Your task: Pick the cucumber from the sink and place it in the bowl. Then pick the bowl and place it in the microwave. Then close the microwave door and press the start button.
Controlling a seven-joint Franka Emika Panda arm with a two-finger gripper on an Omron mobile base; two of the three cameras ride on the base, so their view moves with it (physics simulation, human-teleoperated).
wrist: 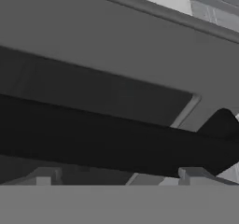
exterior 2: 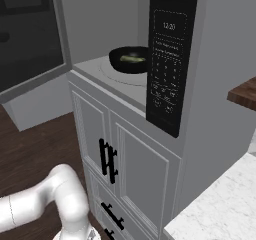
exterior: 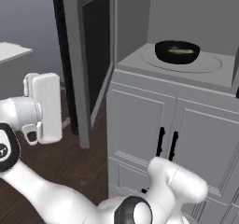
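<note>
Over on your left the microwave door (exterior: 88,59) hangs wide open, sticking out over bare floor. Your gripper (wrist: 119,175) sits right up against its dark window, jaws spread wide, holding nothing. Moving right, the microwave (exterior: 186,13) cavity has the bowl (exterior: 177,52) sitting on the turntable, with the cucumber (exterior: 179,51) lying inside it. Further right, the black keypad panel (exterior 2: 167,59) faces you.

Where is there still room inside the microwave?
Inside the microwave, the bowl with the cucumber fills the turntable's middle. Bare floor remains at the front edge and left corner, beside the open microwave door.
</note>
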